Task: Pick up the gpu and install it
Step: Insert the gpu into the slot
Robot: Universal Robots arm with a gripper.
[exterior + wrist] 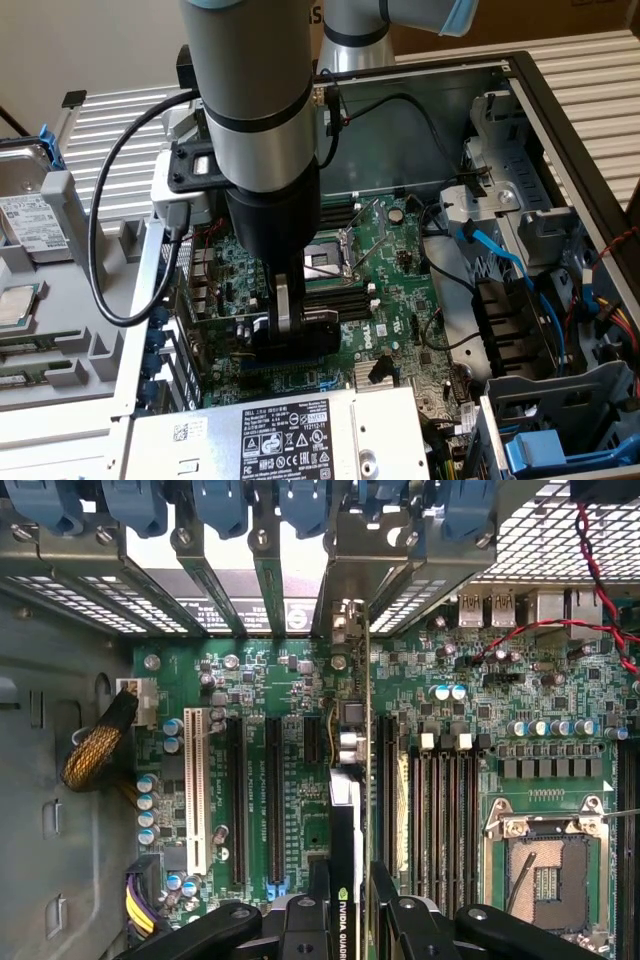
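an open computer case (560, 110) lies on its side on a pale slatted surface (590, 70), with a labelled power supply (280, 435) at its near edge and a hard drive (25, 215) on a tray at the exterior view's left. inside, the green motherboard (250, 690) shows its bare cpu socket (545, 865), dark memory slots (440, 820) and one white expansion slot (196, 800). the gripper (300, 335) is clenched on the gpu (344, 830), a finger on either face. the card stands on edge over the motherboard, between the black expansion slots and the memory slots, its metal bracket against the rear slot openings under the blue clips (300, 505). i cannot tell whether it is fully seated.
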